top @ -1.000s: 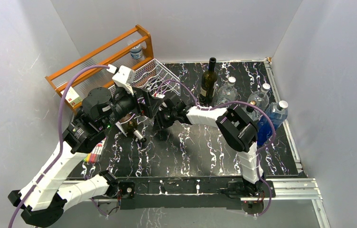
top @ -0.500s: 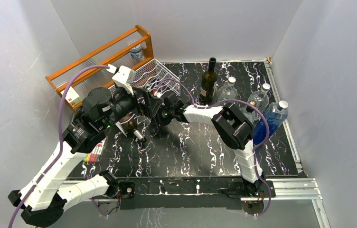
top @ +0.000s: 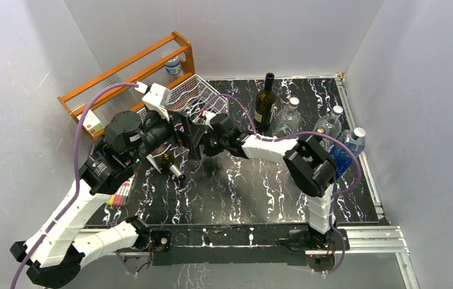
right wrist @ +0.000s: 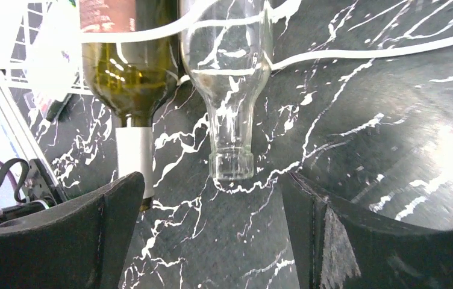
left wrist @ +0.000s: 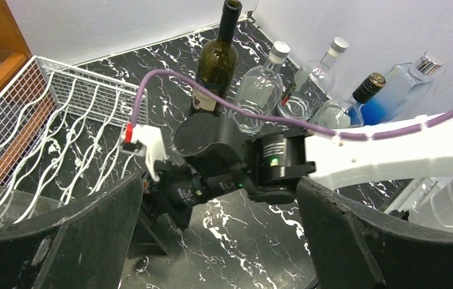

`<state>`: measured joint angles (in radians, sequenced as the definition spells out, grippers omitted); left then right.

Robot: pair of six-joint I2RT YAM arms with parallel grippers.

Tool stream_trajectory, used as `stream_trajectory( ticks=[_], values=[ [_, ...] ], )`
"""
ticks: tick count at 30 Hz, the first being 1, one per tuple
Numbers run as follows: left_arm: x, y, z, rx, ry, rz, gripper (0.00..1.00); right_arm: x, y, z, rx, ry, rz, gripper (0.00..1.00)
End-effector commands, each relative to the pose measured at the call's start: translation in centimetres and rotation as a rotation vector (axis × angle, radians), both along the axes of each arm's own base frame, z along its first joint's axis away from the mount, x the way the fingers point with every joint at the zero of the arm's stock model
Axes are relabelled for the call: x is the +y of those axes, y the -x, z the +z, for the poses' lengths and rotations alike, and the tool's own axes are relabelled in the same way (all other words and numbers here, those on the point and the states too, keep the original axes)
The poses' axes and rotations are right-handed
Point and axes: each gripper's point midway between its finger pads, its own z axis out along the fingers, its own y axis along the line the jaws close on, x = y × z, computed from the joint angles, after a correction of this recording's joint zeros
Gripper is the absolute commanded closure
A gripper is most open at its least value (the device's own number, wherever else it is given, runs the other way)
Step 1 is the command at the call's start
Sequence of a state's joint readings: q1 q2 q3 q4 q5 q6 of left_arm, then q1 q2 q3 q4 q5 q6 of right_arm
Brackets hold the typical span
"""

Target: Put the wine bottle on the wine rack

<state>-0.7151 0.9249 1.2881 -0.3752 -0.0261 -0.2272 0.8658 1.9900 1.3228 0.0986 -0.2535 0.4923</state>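
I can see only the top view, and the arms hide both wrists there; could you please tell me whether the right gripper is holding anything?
Observer: No. In the right wrist view the right gripper is open and holds nothing.
Operator: Thank you. What lies ahead of it?
Observer: Two bottles on their sides, necks toward that camera: a green bottle with a white neck sleeve, and beside it an uncapped clear bottle.
Operator: And the left gripper, please?
Observer: The left wrist view shows the left gripper open and empty as well.
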Motion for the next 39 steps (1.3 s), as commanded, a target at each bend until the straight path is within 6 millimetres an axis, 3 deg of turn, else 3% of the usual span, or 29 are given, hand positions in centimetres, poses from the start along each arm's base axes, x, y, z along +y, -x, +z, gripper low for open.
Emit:
stream_trajectory(
  ticks=[1,3,13,17,22,27,32,39],
  values=[
    [0.8,0.4,0.7,-0.027,0.012,0.016,0.02,-2.0,-1.0,5.5,-0.132,-0.033,-0.093,0.05],
    [1.0,0.5,0.8,-0.032,0.013,0.019,0.02,-3.6,-1.2,6.3,-0.153,-0.017,-0.139,0.05],
    [1.2,0.4,0.0,-0.049,-0.028,0.016,0.02,-14.1,-2.7,16.5,-0.386,0.019,-0.415,0.07],
    [0.8,-0.3,-1.9,-0.018,-0.079,0.014,0.02,-19.0,-4.0,19.7,-0.480,0.092,-0.563,0.07],
    [-0.2,-2.4,-6.3,0.109,-0.167,0.056,0.02,-23.7,-5.0,22.6,-0.537,0.153,-0.713,0.08],
    [-1.6,-5.4,-12.1,0.251,-0.253,0.119,0.13,-25.9,-4.1,24.8,-0.561,0.094,-0.789,0.11],
    [-2.0,-10.1,-16.5,0.349,-0.357,0.161,0.19,-26.6,-2.6,27.0,-0.624,0.008,-0.770,0.11],
    [-1.5,-16.8,-21.9,0.426,-0.505,0.203,0.27,-27.3,-2.8,27.2,-0.629,0.061,-0.776,0.11]
  ],
)
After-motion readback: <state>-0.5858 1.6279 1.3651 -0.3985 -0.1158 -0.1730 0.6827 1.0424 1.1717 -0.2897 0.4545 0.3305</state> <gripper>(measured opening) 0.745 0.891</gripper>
